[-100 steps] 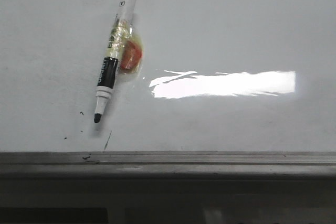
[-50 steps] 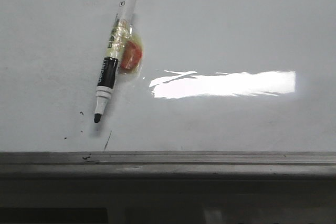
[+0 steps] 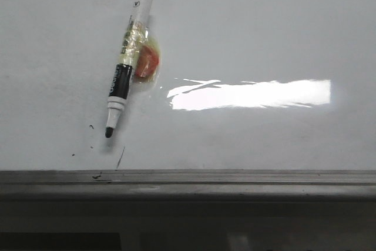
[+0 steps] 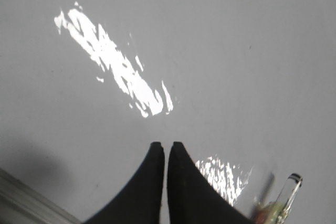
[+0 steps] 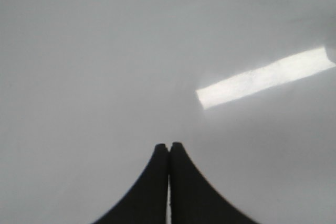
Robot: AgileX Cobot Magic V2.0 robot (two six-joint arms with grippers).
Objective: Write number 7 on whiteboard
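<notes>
The marker [image 3: 128,63] lies uncapped on the whiteboard [image 3: 264,27], tip toward the rail [image 3: 235,177], an orange lump [image 3: 147,63] taped to its barrel, probably as a grip. No 7 is drawn yet; only specks [image 3: 92,127] and a scratch [image 3: 120,157] show. Left fingers [image 4: 166,150] and right fingers [image 5: 168,150] hang pressed together, empty, above the board, the left ones near the marker.

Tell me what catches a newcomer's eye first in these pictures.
The black-and-white marker lies uncapped on the whiteboard at front-view left, tip toward the near rail, beside an orange-red blob. A bright rectangular glare streaks the board to its right. No 7 is drawn, only small black specks.
</notes>
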